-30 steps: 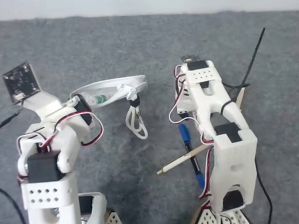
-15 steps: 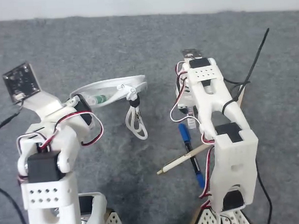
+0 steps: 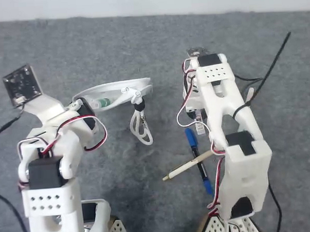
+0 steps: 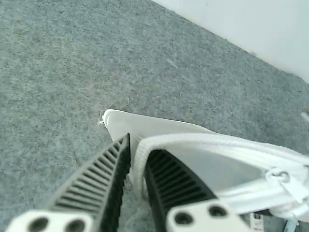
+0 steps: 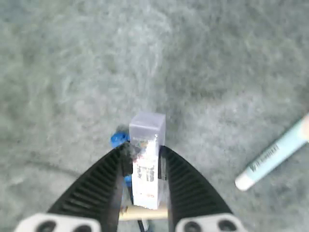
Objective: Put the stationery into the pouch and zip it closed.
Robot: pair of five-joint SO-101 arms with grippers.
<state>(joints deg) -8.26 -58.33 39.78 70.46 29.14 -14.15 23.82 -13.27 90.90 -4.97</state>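
right arm shifted | right gripper (image 5: 144,151) clamps labelled clear case (image 5: 147,128), print unreadable | left gripper (image 4: 137,147) pinches pouch (image 4: 164,128) rim

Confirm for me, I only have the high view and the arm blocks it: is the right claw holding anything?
Observer: Yes. The right claw is shut on a small clear box, gripped lengthwise between its fingers.
Operator: Any stationery near it that I'd miss?
Observer: A pale blue pen lies on the carpet off to one side of that claw, untouched.
Operator: And the left claw, is it actually on the pouch?
Observer: It is. The left claw is clamped on the pouch rim near one end, and the zip pull sits further along the rim.
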